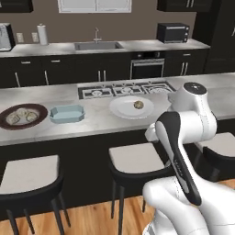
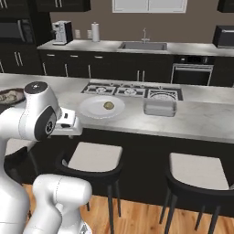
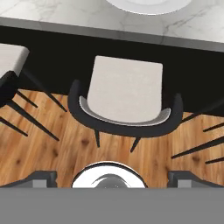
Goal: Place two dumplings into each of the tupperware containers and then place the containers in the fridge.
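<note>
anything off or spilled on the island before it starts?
Nothing stands out. One dumpling sits on the white plate, more on the brown-rimmed plate; the blue container and clear container sit upright and empty.

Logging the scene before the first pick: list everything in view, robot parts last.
dumplings: one tan on the white plate; several pale on the brown-rimmed plate
tupperware containers: light blue one beside the brown-rimmed plate; clear greyish one right of the white plate
white plate: one, counter middle
brown-rimmed plate: one, counter left
cooktop: one, island
stools: three, pale seats, below the counter
sink: one, back counter
paper towel roll: one, white, back counter
gripper: open, above a stool
</note>
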You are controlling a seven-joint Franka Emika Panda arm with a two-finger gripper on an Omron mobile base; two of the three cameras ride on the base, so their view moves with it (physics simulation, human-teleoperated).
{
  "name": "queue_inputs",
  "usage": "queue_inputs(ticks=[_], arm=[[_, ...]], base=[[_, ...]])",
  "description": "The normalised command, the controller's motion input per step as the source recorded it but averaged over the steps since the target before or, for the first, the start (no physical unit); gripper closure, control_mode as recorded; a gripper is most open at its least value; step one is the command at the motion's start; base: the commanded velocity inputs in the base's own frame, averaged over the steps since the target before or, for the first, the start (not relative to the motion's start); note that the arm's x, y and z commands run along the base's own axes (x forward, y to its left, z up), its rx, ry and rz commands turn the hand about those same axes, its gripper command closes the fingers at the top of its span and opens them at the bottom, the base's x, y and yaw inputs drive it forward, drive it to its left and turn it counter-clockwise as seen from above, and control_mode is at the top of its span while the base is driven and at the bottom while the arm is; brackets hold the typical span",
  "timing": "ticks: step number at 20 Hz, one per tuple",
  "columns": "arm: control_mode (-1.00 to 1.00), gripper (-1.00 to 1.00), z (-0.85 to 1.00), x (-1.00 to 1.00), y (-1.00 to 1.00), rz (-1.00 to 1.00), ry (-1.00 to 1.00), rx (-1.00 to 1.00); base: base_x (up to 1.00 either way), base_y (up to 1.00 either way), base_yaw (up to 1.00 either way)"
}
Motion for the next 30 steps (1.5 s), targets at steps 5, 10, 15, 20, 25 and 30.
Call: queue_inputs(ticks=[5, 10, 15, 20, 25, 30], arm=[[1.00, -1.00, 0.00, 0.00, 0.00, 0.00, 0.00, 0.00], [1.00, -1.00, 0.00, 0.00, 0.00, 0.00, 0.00, 0.00], [1.00, -1.00, 0.00, 0.00, 0.00, 0.00, 0.00, 0.00], [1.00, -1.00, 0.00, 0.00, 0.00, 0.00, 0.00, 0.00], [1.00, -1.00, 0.00, 0.00, 0.00, 0.00, 0.00, 0.00], [1.00, -1.00, 0.00, 0.00, 0.00, 0.00, 0.00, 0.00]], base=[[0.00, 0.50, -0.02], [0.01, 0.58, -0.03], [0.18, 0.41, -0.03], [0.39, 0.41, -0.02], [0.35, 0.39, -0.05], [0.16, 0.35, -0.03]])
